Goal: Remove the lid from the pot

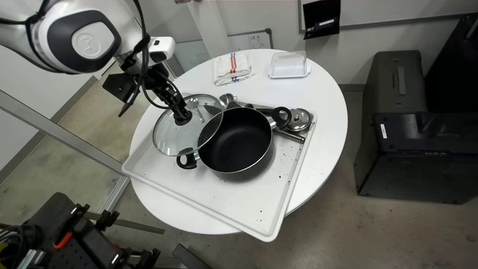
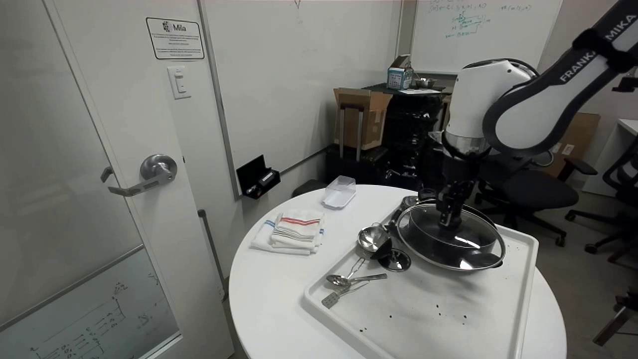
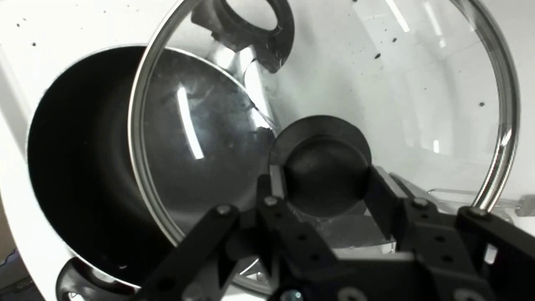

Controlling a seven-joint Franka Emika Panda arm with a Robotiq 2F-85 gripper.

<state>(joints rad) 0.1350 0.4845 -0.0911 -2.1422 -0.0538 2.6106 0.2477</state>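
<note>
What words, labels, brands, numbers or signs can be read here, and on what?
"Mila": on the bordered sign; its other lines are too small.
"FRANKA", then "MIKA": on the robot arm.
Too small or blurred: whiteboard handwriting, arm emblem, labels on the black holder and dark box, print on the small carton.

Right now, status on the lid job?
Claw shut on lid by its knob. Lid off pot, partly overlapping it in wrist view. Metal utensils on tray might crowd set-down.
</note>
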